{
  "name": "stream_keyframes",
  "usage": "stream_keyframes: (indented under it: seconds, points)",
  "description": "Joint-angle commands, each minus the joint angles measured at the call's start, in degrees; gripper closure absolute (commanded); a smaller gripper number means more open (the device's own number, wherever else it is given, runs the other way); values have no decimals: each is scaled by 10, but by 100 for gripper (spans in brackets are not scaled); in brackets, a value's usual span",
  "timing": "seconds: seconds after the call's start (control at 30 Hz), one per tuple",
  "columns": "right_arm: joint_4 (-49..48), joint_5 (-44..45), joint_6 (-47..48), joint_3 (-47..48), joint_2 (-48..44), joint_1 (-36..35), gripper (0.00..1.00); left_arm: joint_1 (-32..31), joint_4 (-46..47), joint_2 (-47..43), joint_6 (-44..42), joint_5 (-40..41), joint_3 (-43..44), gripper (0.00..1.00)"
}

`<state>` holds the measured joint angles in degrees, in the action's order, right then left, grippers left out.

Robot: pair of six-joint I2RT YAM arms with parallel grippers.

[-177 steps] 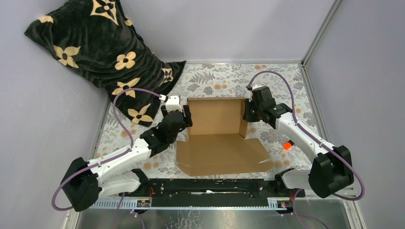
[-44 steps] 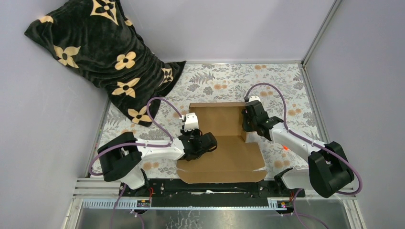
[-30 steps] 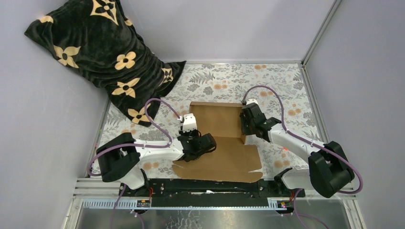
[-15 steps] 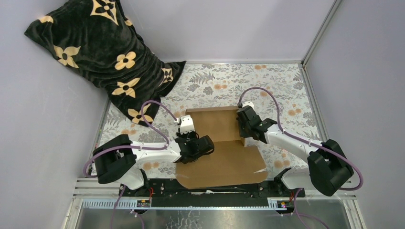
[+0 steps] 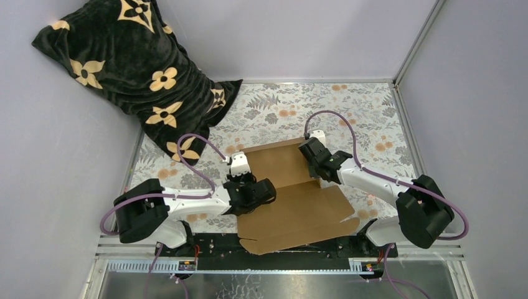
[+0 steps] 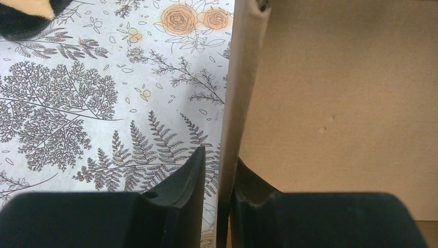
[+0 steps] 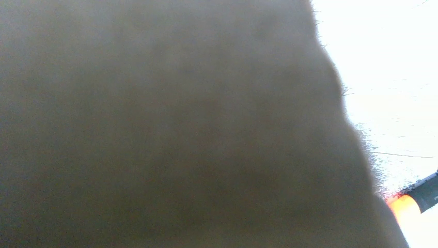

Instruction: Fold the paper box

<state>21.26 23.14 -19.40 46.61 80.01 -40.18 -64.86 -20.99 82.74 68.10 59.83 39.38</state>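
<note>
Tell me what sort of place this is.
Probably a robot lab cell: grey walls, the left arm and right arm bolted to a metal rail, a floral-covered table holding the paper box.

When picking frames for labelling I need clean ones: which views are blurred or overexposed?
Right wrist: the paper box fills the frame, dark and out of focus; the tabletop beside it is blown out white. Left wrist: sharp, evenly lit. Top external: sharp, soft shadows.

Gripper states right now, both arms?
Left gripper: closed on the paper box side wall.
Right gripper: at the box, cardboard blocks its camera; cannot tell.
</note>
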Motion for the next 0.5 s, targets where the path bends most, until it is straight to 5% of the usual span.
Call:
stream_keyframes:
  seconds: [0.0, 0.47]
  points:
    - [57, 106, 24, 22, 11, -5, 91, -4, -15, -16, 17, 46, -11, 74]
    - [45, 265, 61, 32, 35, -39, 96, -4, -24, -24, 14, 59, -11, 74]
